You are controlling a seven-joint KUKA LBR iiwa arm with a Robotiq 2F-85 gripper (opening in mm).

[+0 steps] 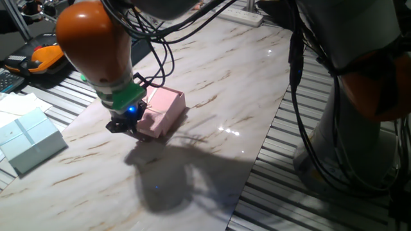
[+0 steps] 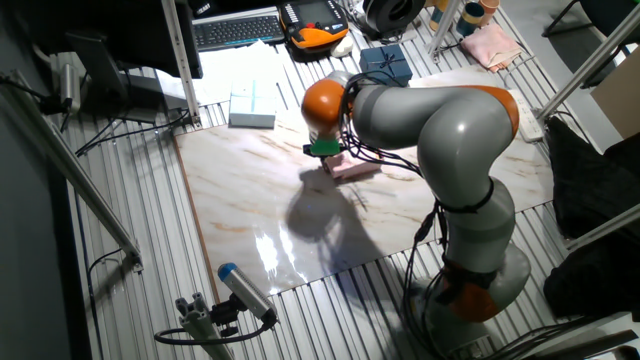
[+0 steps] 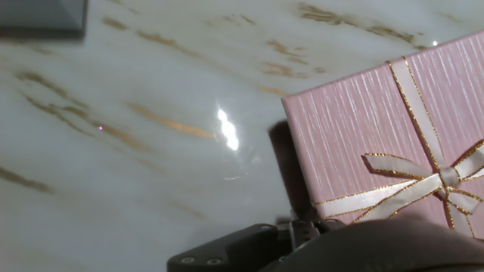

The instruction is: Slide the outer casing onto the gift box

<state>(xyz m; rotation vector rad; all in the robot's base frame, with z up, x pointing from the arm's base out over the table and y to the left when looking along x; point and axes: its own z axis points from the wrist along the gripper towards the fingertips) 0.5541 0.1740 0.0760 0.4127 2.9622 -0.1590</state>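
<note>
Casing at my gripper, mid-table: position and condition.

My gripper [image 1: 123, 123] sits low at the near-left edge of the casing [image 1: 164, 110], which runs away from me toward the far right on the marble table [image 1: 218, 83]. In the hand view the casing fills the right side, its corner pointing left, my own housing dark along the bottom. Whether my fingers are spread or closed on the casing I cannot tell; they are hidden under the wrist. Casing: pale pink, square, finely ribbed card, cream ribbon cross with gilt edging, small bow on top, lying flat. Gift box: not separately visible; I judge it may already lie under the casing. Pale blue-green box [image 1: 29, 138] lies well apart at left.
</note>
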